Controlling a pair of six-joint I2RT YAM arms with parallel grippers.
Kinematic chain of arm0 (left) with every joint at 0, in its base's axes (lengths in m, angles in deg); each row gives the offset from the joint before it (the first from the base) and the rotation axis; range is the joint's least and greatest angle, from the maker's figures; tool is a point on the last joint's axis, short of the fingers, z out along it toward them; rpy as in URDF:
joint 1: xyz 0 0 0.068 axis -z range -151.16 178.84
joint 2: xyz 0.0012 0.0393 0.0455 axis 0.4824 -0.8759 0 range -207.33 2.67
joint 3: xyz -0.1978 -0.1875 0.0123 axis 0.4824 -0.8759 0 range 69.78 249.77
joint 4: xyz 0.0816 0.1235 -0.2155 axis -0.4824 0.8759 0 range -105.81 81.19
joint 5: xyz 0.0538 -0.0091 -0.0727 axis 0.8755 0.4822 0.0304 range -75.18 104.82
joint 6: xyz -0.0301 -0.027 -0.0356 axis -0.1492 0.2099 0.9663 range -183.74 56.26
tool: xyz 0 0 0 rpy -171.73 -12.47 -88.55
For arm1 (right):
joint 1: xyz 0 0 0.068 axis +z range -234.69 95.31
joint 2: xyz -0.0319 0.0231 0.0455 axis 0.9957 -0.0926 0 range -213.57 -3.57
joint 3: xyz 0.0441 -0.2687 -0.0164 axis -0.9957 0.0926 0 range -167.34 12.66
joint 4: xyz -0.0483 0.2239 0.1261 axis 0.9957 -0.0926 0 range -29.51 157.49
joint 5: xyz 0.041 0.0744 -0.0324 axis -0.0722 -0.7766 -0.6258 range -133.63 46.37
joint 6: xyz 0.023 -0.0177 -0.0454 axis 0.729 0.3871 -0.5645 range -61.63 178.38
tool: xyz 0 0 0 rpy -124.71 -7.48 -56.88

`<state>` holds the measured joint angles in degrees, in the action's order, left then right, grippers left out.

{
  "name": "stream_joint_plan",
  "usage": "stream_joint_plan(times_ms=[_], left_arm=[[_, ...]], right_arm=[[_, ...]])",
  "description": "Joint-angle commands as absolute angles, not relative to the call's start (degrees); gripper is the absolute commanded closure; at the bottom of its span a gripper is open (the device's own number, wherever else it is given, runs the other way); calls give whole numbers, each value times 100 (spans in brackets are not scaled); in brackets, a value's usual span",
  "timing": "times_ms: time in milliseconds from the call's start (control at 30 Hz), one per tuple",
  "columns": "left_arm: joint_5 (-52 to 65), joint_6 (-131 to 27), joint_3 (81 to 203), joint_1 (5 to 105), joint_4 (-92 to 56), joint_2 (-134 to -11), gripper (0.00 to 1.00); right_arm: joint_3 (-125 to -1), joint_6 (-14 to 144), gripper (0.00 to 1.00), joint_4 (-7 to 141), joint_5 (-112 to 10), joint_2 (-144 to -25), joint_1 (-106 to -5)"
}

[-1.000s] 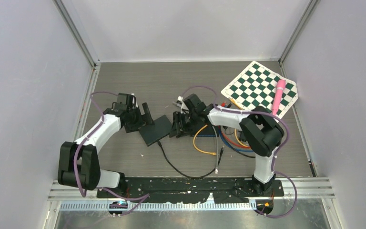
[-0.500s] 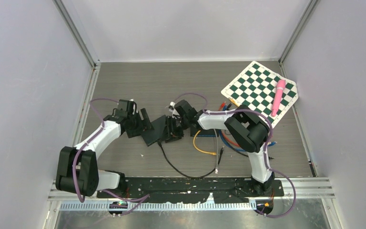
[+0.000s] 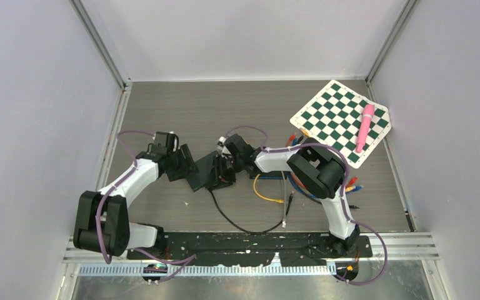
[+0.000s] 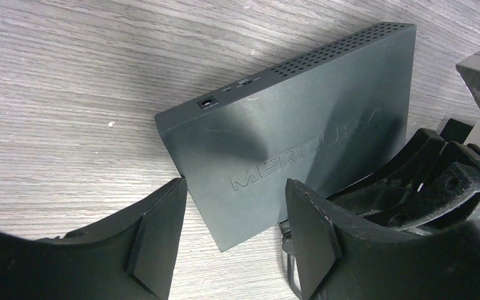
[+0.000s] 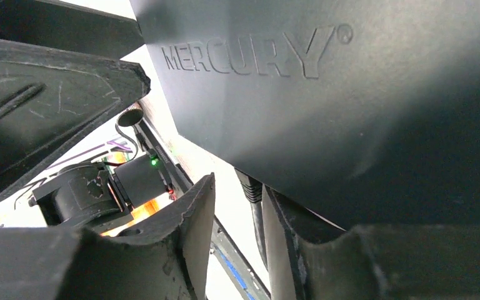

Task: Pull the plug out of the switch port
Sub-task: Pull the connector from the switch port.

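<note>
The switch (image 3: 203,173) is a flat black box marked MERCURY, lying mid-table. Its black plug (image 5: 250,186) sits in a port on the near edge, and the black cable (image 3: 237,224) loops toward the front. My right gripper (image 3: 222,172) is low at the switch's right near edge, and its open fingers straddle the cable (image 5: 257,226) just below the plug, which lies against one finger (image 5: 282,250). My left gripper (image 3: 186,164) is open, its fingers (image 4: 157,240) astride the left corner of the switch (image 4: 300,125) without clamping it. Both gripper gaps show in the wrist views (image 4: 234,240) (image 5: 237,244).
A green-and-white checkered board (image 3: 340,115) with a pink pen (image 3: 365,125) lies at the back right. A bundle of orange, blue and red cables (image 3: 300,182) lies under the right arm. Grey walls close in three sides.
My right gripper has moved left from beside the switch onto its near edge around the cable. My left gripper has shifted slightly toward the switch's left corner.
</note>
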<state>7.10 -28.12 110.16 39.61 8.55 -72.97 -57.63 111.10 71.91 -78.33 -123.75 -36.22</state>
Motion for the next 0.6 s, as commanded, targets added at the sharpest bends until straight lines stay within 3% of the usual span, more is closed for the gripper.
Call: stream_joint_plan(times_ms=[0, 133, 333, 567], left_arm=[[474, -2652, 10775, 4037, 417, -7524, 39], [360, -2748, 10817, 4036, 426, -7705, 41], [320, -2740, 10789, 4088, 353, -7789, 44], [353, -2735, 10729, 4099, 346, -7793, 45]], right_arm=[[-5861, 11214, 62, 7475, -7683, -12571, -3600], [-5856, 11177, 69, 7504, -7678, -12549, -3597], [-5846, 11187, 64, 7513, -7651, -12525, -3604], [-5836, 11317, 65, 7623, -7658, -12588, -3600]])
